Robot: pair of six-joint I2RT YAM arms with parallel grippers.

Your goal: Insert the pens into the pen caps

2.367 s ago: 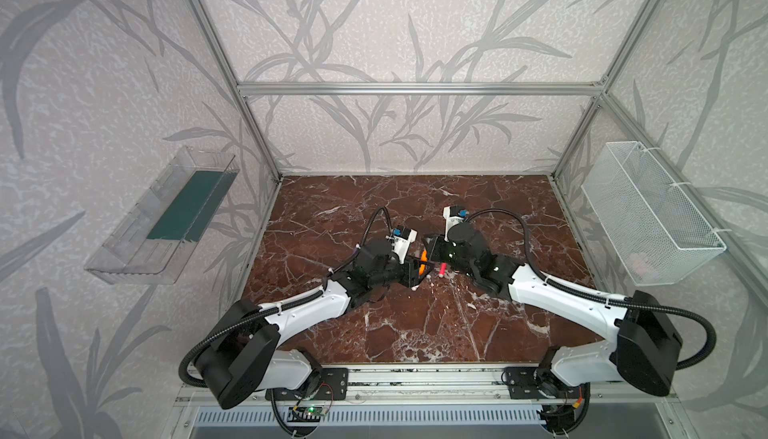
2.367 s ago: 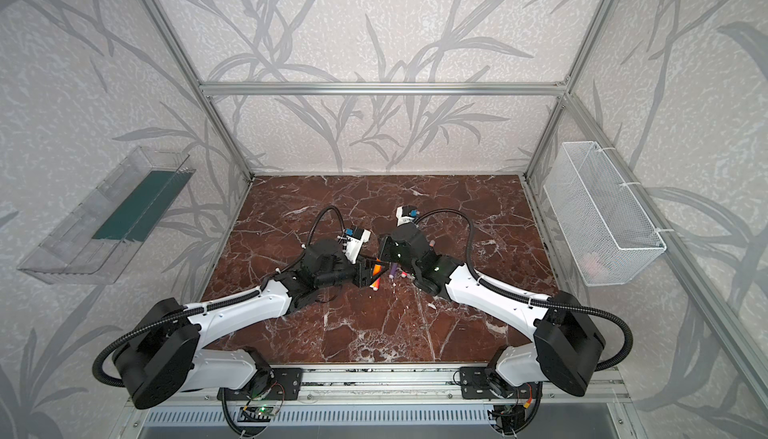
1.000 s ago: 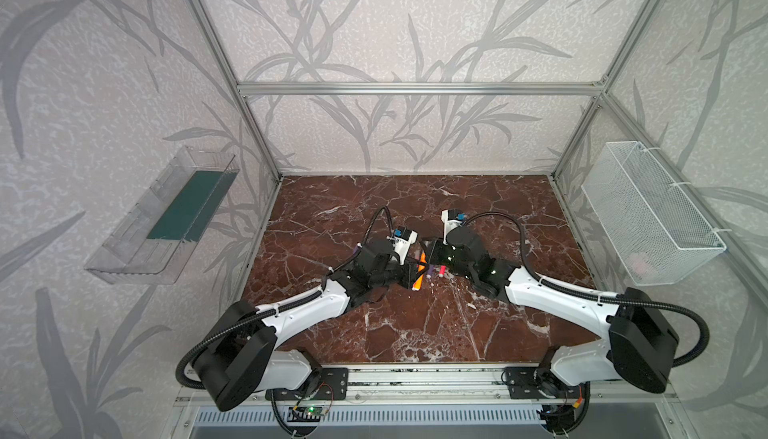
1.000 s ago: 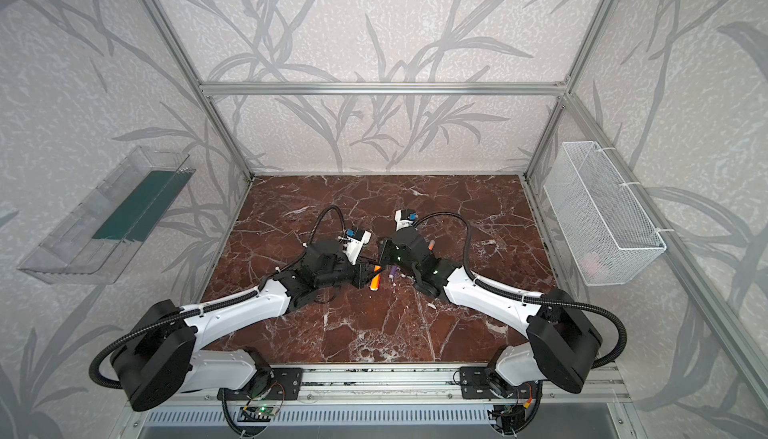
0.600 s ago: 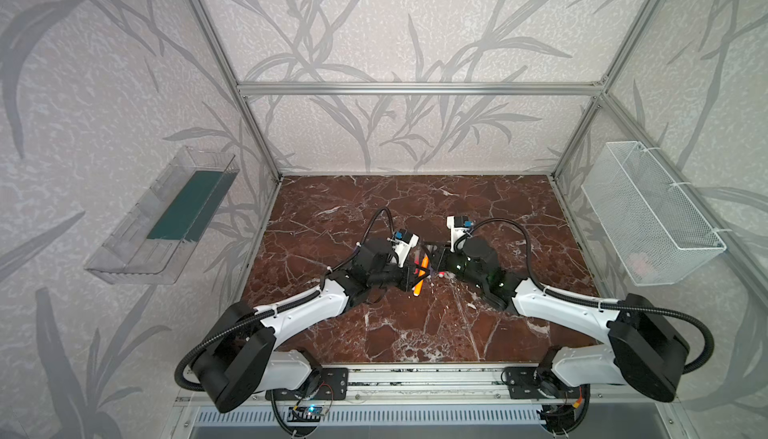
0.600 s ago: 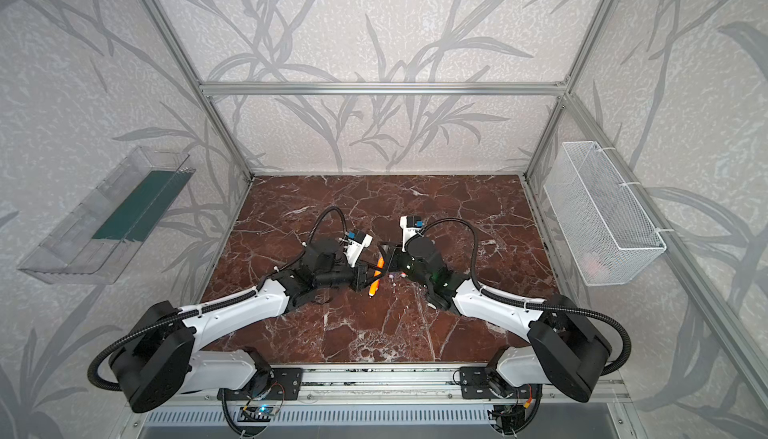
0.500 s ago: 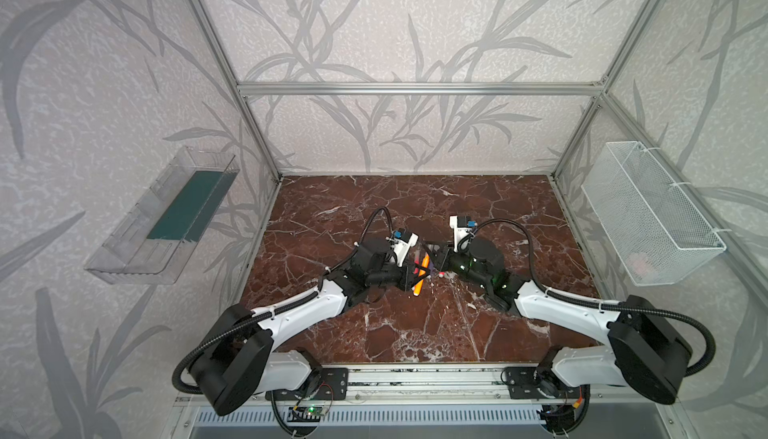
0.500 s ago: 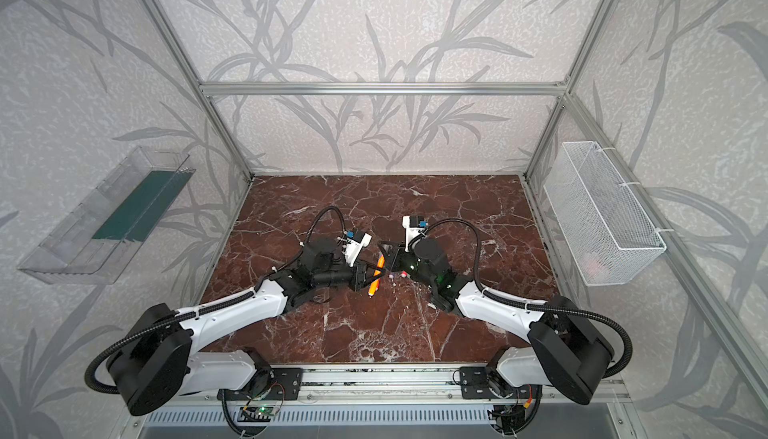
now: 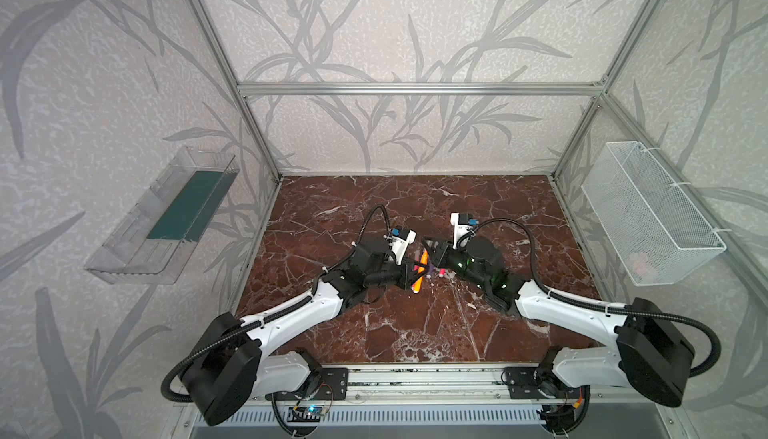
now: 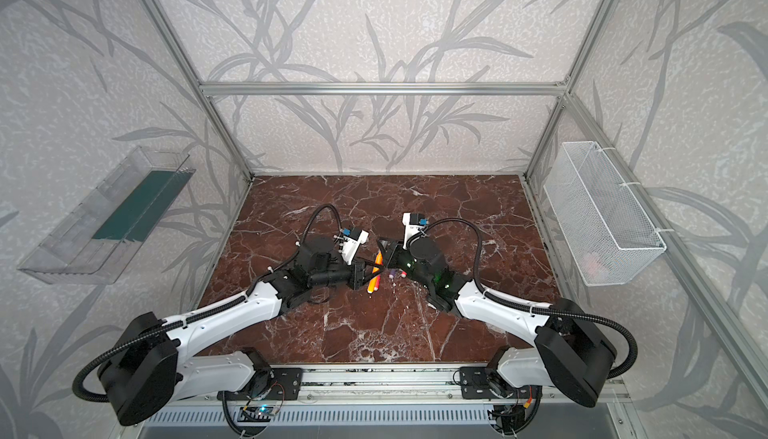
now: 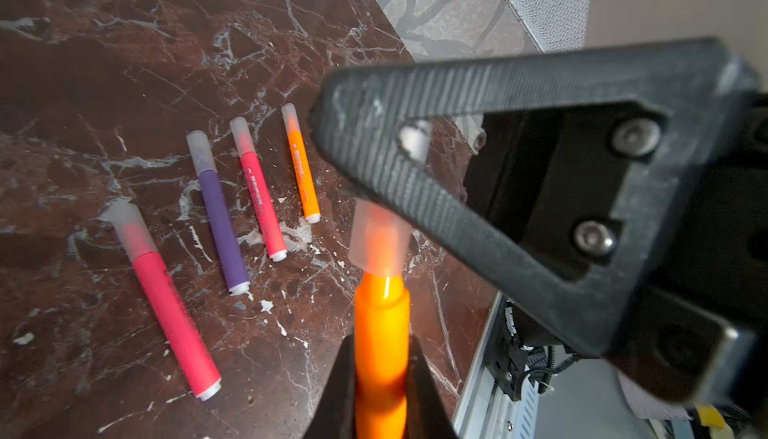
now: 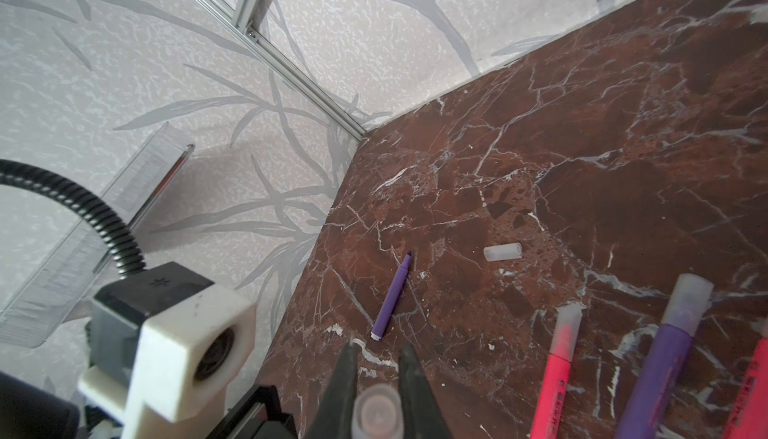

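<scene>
The left gripper (image 11: 380, 378) is pinched on the barrel of a slim bright-orange marker pen (image 11: 380, 324), holding it off the table with its tip aimed at the other arm. Over that tip sits a small translucent greyish-white plastic cap (image 11: 376, 241). The right gripper (image 12: 377, 368) is clamped on that cap, with a black finger on either side of the tube's end in the right wrist view. The orange tip shows through the cap wall and the cap's mouth reaches the pen's shoulder; whether it has seated fully I cannot tell.

Beyond the held pair, four pens lie side by side on the dark red marble tabletop (image 12: 582, 125), already capped: a pink-red capped pen (image 11: 166, 304), a purple capped pen (image 11: 218, 225), a second pink-red capped pen (image 11: 259, 196) and an orange capped pen (image 11: 302, 171). Apart from them lies an uncapped purple pen (image 12: 392, 291), with one loose cap (image 12: 503, 252) near it but not touching.

I judge four pens finished, the fifth being joined in mid-air, and the sixth pen and its cap left to do
</scene>
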